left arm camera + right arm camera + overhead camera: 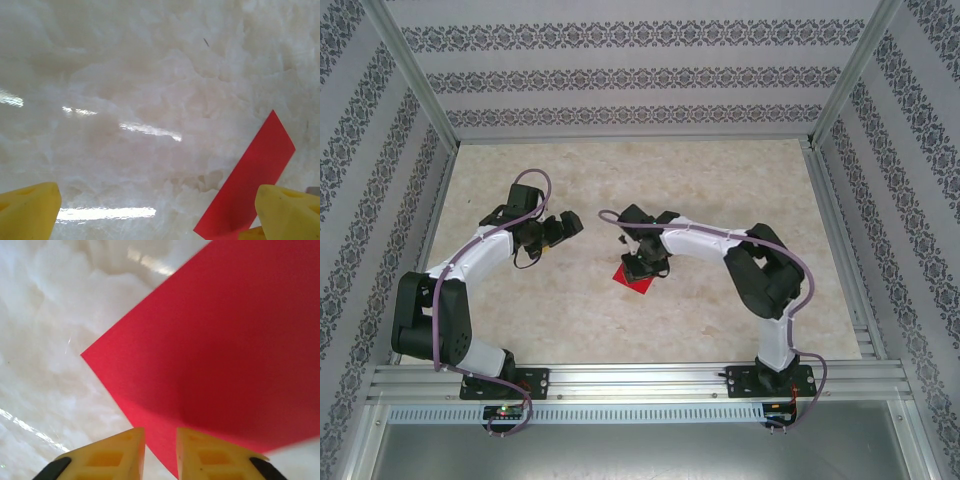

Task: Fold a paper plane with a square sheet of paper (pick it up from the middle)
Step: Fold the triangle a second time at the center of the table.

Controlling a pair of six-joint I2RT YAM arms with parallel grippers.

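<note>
Red square sheet of paper [632,281] is on the table [720,180], bent partly up off it; right gripper [161,440] is poised at its corner, jaws narrowly parted, probably to pinch it; left gripper [157,200] is spread wide, empty, kept clear

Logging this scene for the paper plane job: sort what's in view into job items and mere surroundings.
Job: red square sheet of paper; right arm's fingers over it; left arm's fingers, wide open.
Surroundings: marble-look table; patterned walls; metal rail.
</note>
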